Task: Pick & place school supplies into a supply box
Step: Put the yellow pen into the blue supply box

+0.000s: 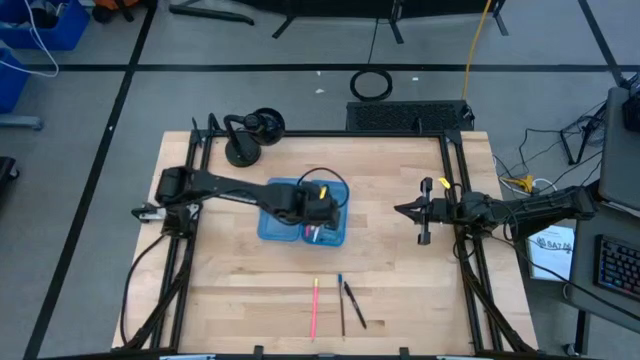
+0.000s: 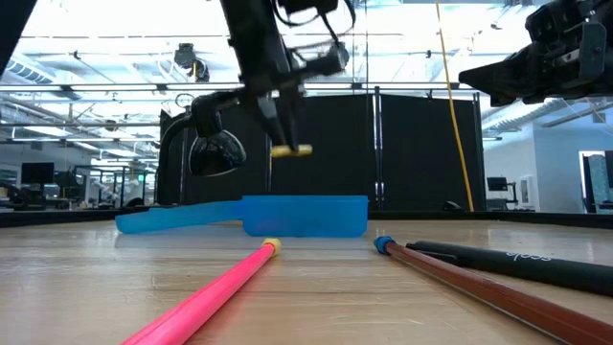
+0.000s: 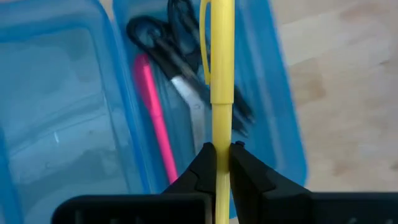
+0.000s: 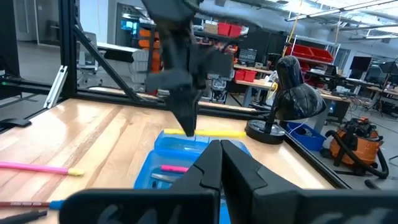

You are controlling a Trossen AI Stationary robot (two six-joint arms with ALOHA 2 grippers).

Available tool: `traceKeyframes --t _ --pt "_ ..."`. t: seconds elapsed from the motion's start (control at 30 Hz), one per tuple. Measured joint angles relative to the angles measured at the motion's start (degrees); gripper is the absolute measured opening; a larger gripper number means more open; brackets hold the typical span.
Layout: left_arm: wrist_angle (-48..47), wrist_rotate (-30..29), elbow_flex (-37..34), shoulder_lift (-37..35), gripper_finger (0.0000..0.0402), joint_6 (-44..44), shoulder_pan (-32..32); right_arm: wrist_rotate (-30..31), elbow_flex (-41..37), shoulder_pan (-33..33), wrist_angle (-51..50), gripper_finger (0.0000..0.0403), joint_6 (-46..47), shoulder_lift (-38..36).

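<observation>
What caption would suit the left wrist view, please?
Left gripper holds a yellow pen over the blue box, above scissors and pink pen.

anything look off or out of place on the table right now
Nothing stands out. The supply box lies open with scissors and a pink pen inside; the left gripper holds a yellow pen over it. Three pens wait near the table's front edge.
</observation>
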Motion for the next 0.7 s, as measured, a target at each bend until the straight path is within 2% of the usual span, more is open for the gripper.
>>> traceKeyframes --t 0.2,0.33,0.7 --pt "0.1 4.4 0.0 5.9 0.0026 0.3 3.3 0.0 0.0 0.0 0.0 0.0000 0.0 0.0" --pt "0.2 5.2 0.0 9.1 0.0026 0.2 4.3 0.0 0.0 0.0 -0.1 0.0000 0.0 0.0" --pt "0.4 5.2 0.0 11.2 0.0029 1.0 5.0 0.0 0.0 0.0 -0.2 0.0000 0.0 0.0"
